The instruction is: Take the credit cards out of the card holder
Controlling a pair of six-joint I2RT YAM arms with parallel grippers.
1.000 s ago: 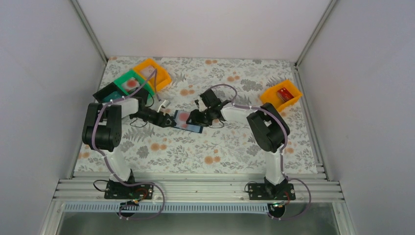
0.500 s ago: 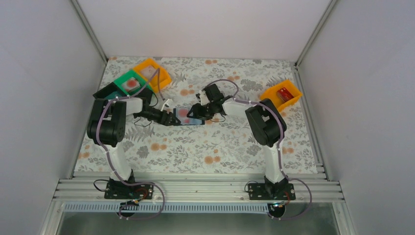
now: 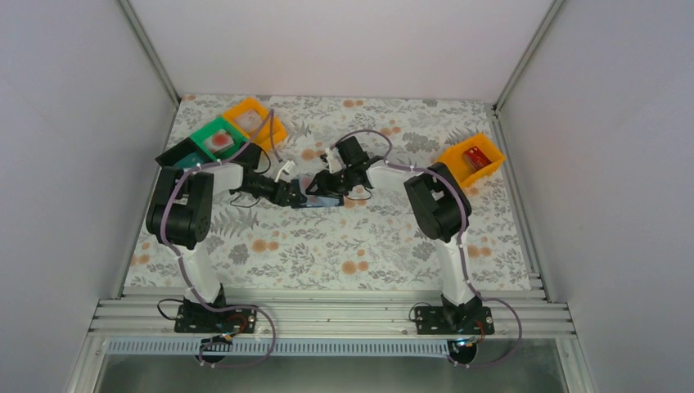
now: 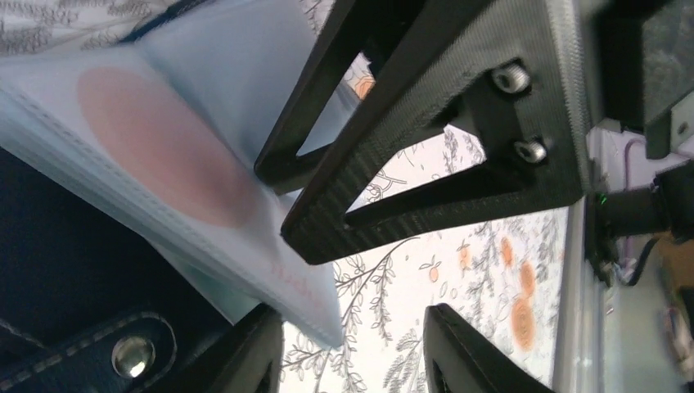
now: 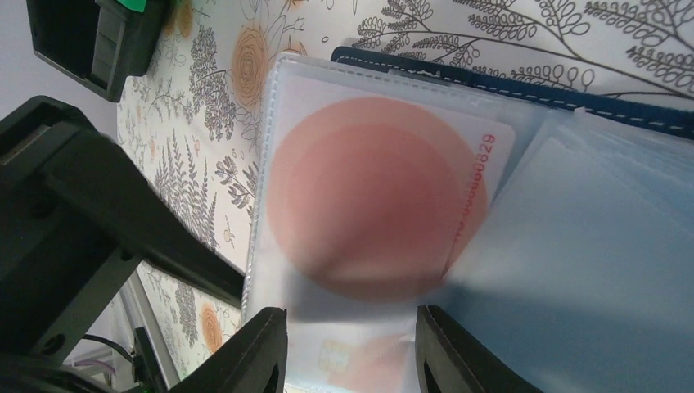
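Observation:
The card holder [image 3: 326, 200], dark navy with clear pockets, lies mid-table between both grippers and is mostly hidden from above. My left gripper [image 3: 296, 193] is at its left end. In the left wrist view its jaws [image 4: 352, 360] stand open, with the corner of the pocket stack [image 4: 315, 307] just inside the left finger. A credit card [image 4: 155, 147] with a reddish blotch sits in a pocket. My right gripper [image 3: 324, 185] hovers over the holder. Its jaws [image 5: 352, 352] stand open above a pocketed credit card [image 5: 376, 196] with a red circle.
At the back left stand an orange bin [image 3: 270, 129], a green bin [image 3: 205, 131] holding a pale card with a red blotch, and a black bin [image 3: 176, 153]. Another orange bin [image 3: 455, 160] with a red item sits back right. My two grippers nearly touch.
Both grippers moved toward the back and closer together. The holder shifted with them and now shows less of its open pages. The left jaws narrowed, and the right jaws narrowed slightly.

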